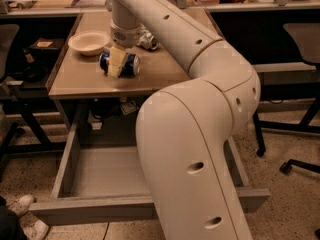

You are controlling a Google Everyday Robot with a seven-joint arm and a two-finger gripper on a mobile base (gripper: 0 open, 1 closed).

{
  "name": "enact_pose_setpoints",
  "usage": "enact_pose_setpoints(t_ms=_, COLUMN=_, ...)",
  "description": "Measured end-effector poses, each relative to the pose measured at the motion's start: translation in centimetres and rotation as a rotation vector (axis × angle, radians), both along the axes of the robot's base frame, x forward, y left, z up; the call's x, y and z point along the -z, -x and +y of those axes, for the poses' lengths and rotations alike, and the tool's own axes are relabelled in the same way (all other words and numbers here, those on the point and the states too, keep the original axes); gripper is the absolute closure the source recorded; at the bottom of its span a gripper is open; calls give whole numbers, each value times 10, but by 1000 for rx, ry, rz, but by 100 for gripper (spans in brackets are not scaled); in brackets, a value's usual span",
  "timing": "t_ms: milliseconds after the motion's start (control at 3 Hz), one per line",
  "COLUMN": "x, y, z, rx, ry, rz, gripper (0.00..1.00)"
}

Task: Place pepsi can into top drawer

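Note:
The pepsi can (131, 65) is blue and lies on its side on the tan desk top (80, 79), just right of a white bowl. My gripper (116, 62) reaches down from the long cream arm and sits right over the middle of the can, covering part of it. The top drawer (107, 171) is pulled out below the desk at the lower left. Its flat grey bottom is bare and its long front panel (90, 209) faces me. My arm's big elbow hides the drawer's right half.
A white bowl (89, 42) stands on the desk left of the can. A silver-grey dented can (148, 40) lies behind the gripper. Office chairs stand at the far left (7, 59) and right (305, 44). A shoe (20, 204) shows at the bottom left.

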State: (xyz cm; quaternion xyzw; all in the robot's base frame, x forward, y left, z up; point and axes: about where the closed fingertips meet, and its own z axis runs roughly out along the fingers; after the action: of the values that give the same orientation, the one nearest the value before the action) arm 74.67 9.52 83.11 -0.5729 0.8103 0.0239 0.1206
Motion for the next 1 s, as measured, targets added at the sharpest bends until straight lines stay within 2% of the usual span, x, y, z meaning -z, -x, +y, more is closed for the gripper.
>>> enact_pose_setpoints(t_ms=333, x=2, y=-2, z=2, rx=-1, ry=-4, rz=-4, gripper=19)
enact_pose_setpoints(t_ms=1000, x=2, y=-2, z=2, rx=-1, ry=-4, rz=-4, gripper=65)
